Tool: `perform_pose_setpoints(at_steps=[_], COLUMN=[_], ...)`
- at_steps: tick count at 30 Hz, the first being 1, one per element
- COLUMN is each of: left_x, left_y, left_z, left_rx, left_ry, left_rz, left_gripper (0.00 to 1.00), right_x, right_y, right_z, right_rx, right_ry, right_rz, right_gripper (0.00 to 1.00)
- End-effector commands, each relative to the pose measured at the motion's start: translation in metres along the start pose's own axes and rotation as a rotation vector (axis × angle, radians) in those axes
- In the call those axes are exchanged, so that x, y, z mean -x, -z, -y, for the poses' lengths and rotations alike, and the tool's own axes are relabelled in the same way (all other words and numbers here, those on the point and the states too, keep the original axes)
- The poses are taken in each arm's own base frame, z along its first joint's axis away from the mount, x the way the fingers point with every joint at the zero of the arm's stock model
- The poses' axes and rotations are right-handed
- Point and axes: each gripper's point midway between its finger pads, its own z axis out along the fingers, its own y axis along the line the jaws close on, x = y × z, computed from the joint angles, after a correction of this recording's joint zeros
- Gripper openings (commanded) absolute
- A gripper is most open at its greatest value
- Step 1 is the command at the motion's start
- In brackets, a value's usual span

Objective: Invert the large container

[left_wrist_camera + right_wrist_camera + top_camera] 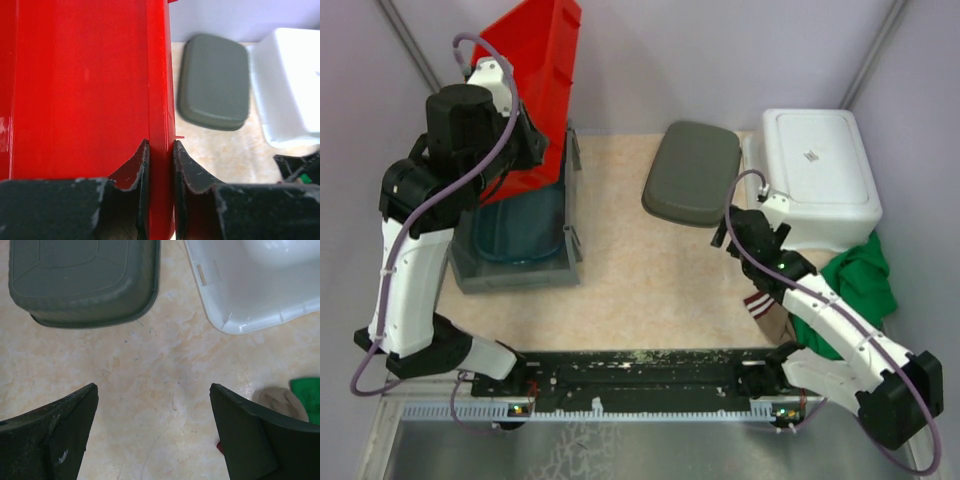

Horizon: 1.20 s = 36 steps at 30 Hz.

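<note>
The large red container (542, 85) is lifted and tilted at the back left, its lower end over a grey bin (520, 272). My left gripper (534, 150) is shut on its side wall. In the left wrist view the fingers (142, 165) pinch the red wall (85, 85) between them, and the gripper (161, 146) is closed on it. My right gripper (728, 228) is open and empty, low over bare table; in the right wrist view (153, 390) nothing lies between its jaws.
The grey bin holds a blue tub (520, 232). An upside-down dark grey container (693, 172) lies mid-table and an upside-down white container (820, 175) at the right. A green cloth (862, 285) and a striped cloth (760, 304) lie by the right arm.
</note>
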Motion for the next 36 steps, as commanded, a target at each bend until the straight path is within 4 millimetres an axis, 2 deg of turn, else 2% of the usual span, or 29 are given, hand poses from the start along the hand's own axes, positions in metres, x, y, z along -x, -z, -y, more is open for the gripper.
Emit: perform_pose_setpoints(at_steps=[1,5,10,14,17,22,25,27,31,36], left_x=[0.050,0.059,0.058,0.051,0.034,-0.009,-0.031,-0.043,-0.061,-0.087], left_y=[0.006,0.014,0.032,0.047,0.050,0.065,0.081,0.089,0.104,0.108], left_z=[0.062,0.110,0.164,0.189,0.202,0.207,0.204,0.200,0.192,0.183], left_rx=[-0.310,-0.555,-0.877,-1.069,-1.168,-1.305,-1.401,-1.431,-1.452,-1.415], left_ry=[0.035,0.103,0.227,0.324,0.362,0.413,0.434,0.447,0.417,0.419], left_rz=[0.158,0.161,0.097,0.024,-0.091,-0.286,-0.378,-0.416,-0.493,-0.611], left_gripper=[0.00,0.00,0.00,0.00,0.00,0.00,0.00,0.00,0.00,0.00], right_x=[0.053,0.085,0.149,0.195,0.224,0.262,0.277,0.283,0.285,0.278], right_y=[0.022,0.041,0.089,0.130,0.159,0.205,0.222,0.227,0.224,0.213], right_z=[0.000,0.013,0.034,0.054,0.068,0.084,0.089,0.089,0.086,0.076], right_rx=[-0.018,-0.067,-0.145,-0.232,-0.286,-0.317,-0.328,-0.334,-0.347,-0.311], right_ry=[-0.018,0.000,-0.001,0.025,0.022,0.008,0.012,0.029,0.066,0.078], right_rz=[0.144,0.235,0.396,0.500,0.579,0.688,0.725,0.731,0.711,0.679], right_gripper=[0.93,0.94,0.96,0.96,0.97,0.97,0.97,0.97,0.97,0.97])
